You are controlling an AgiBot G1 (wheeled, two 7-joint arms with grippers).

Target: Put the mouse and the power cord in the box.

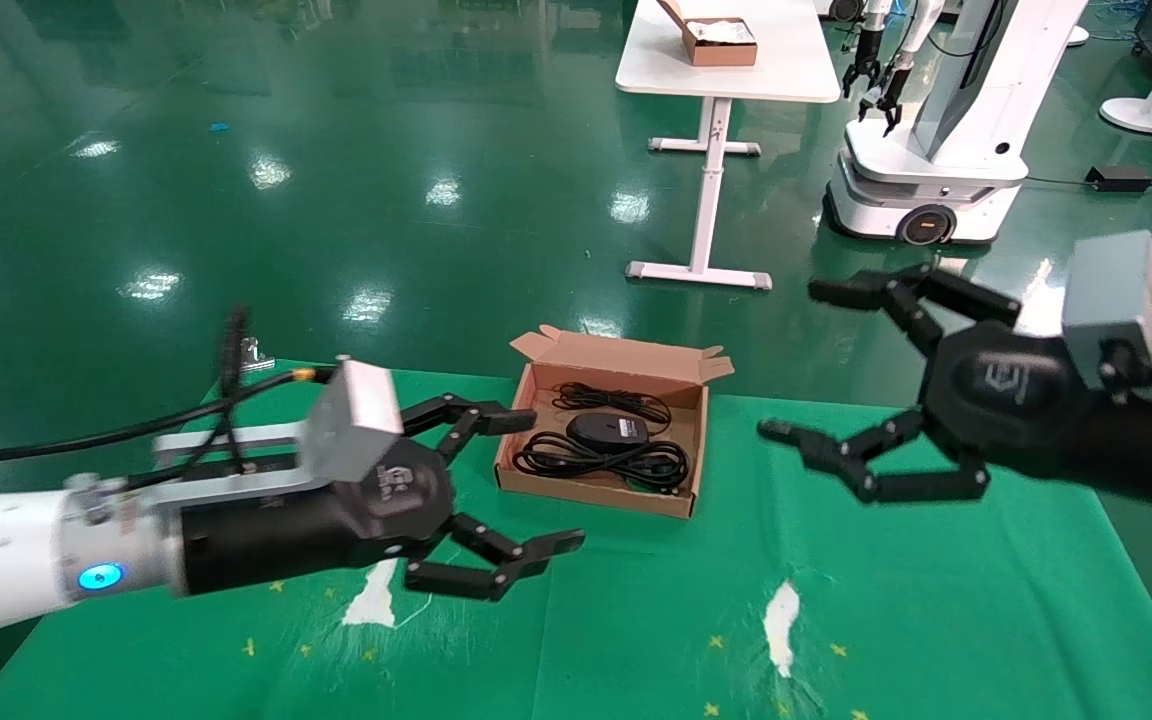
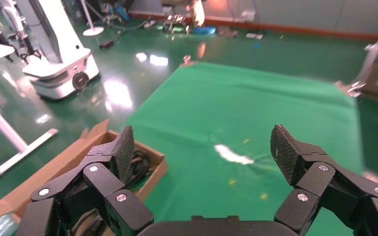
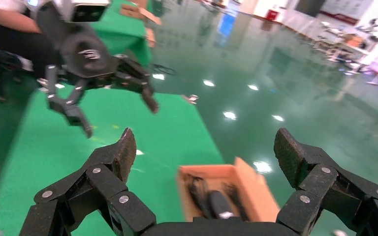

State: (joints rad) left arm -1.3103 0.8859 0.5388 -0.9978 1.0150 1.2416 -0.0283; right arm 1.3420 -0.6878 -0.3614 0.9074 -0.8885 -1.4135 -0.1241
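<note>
The brown cardboard box (image 1: 591,490) lies open on the green cloth at the table's far middle, its flap lid standing at the back. Inside rest the black mouse (image 1: 608,431), its thin cable bundle (image 1: 612,400) behind it, and the thick coiled power cord (image 1: 601,462) in front. My left gripper (image 1: 548,478) hovers open and empty just left of the box. My right gripper (image 1: 791,360) hangs open and empty to the box's right, raised above the cloth. The right wrist view looks down on the box (image 3: 256,191) and mouse (image 3: 219,204); the left wrist view shows the box's flap (image 2: 59,164).
White worn patches (image 1: 781,610) (image 1: 376,595) mark the green cloth near the front. Beyond the table's far edge lies green floor, a white table with a smaller brown box (image 1: 716,42), and another white robot (image 1: 936,150).
</note>
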